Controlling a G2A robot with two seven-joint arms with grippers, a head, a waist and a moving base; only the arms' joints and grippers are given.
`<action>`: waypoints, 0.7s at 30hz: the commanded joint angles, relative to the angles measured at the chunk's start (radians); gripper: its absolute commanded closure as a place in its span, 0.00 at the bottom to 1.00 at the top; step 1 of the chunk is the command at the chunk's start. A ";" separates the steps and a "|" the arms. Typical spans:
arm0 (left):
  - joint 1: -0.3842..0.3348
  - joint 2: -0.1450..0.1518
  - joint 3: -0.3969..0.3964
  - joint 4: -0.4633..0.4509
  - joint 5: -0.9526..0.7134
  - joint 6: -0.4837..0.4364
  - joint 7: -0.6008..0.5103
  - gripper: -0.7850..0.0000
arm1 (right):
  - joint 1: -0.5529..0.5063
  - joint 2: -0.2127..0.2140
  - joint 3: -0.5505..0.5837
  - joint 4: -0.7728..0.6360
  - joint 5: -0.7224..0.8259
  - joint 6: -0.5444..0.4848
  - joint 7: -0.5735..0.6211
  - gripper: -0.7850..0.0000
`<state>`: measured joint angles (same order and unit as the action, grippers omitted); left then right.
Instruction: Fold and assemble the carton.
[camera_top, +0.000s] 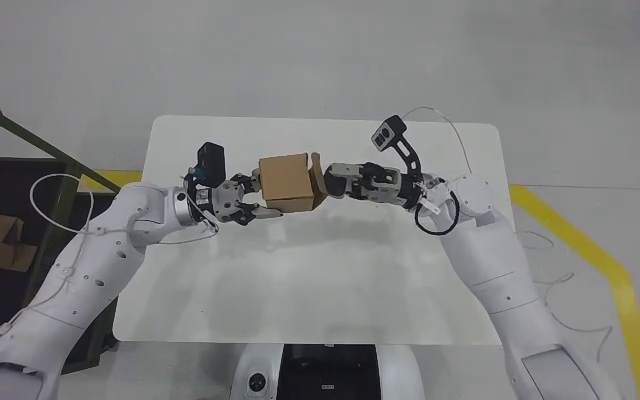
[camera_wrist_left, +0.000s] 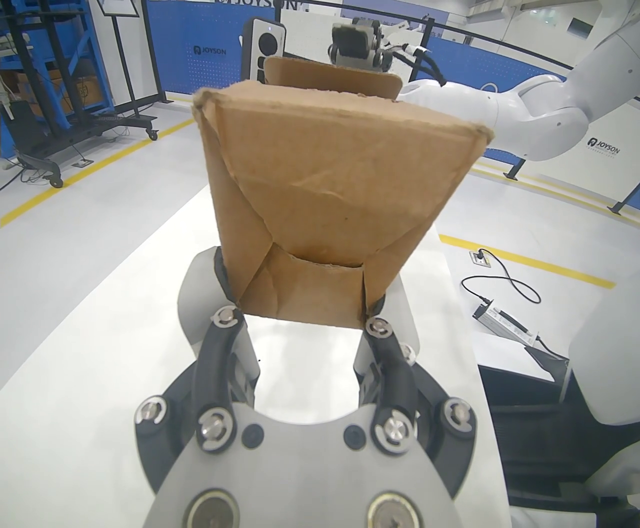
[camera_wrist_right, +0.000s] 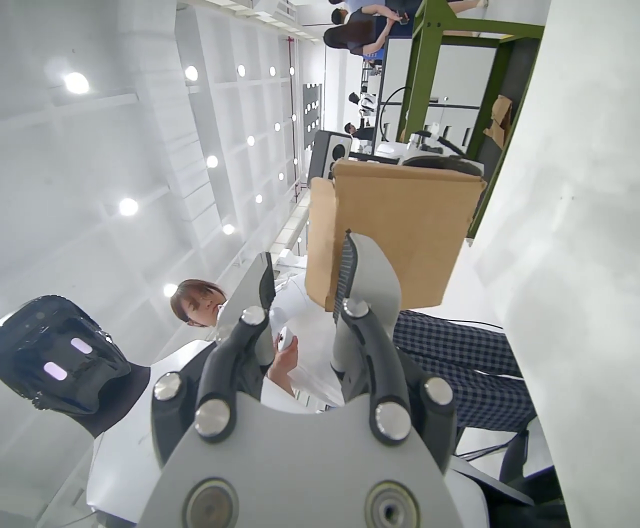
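A brown carton (camera_top: 287, 181) hangs above the back middle of the white table (camera_top: 400, 280), held between my two arms. My left gripper (camera_top: 257, 204) is shut on its near end; in the left wrist view the two fingers press the carton (camera_wrist_left: 330, 190) from both sides at its closed end, where the flaps are folded together. My right gripper (camera_top: 326, 180) is at the opposite end and is closing. In the right wrist view its fingers straddle a loose side flap (camera_wrist_right: 320, 240) of the carton (camera_wrist_right: 415, 235), one finger (camera_wrist_right: 370, 280) lying across the box face.
A dark green rack (camera_top: 30, 200) with cardboard pieces (camera_top: 15, 245) stands off the table's left edge. Yellow floor lines (camera_top: 570, 225) run beside the table. A power adapter with its cable (camera_wrist_left: 505, 320) lies on the floor past the table's side.
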<state>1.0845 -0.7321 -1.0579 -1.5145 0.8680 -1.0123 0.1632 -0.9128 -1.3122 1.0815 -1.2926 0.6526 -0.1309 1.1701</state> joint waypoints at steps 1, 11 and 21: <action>0.002 -0.001 -0.002 -0.001 0.002 0.000 -0.001 0.62 | 0.004 0.000 -0.003 0.005 -0.007 0.002 0.000 0.72; 0.005 -0.007 -0.012 -0.002 0.014 0.000 -0.010 0.61 | 0.028 0.008 -0.006 0.013 -0.113 -0.004 -0.011 0.79; 0.002 -0.016 -0.018 0.004 0.028 0.000 -0.017 0.61 | 0.033 0.017 -0.007 -0.016 -0.198 -0.008 -0.037 0.90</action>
<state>1.0869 -0.7470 -1.0756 -1.5103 0.8940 -1.0123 0.1476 -0.8799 -1.2956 1.0738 -1.3063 0.4570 -0.1385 1.1346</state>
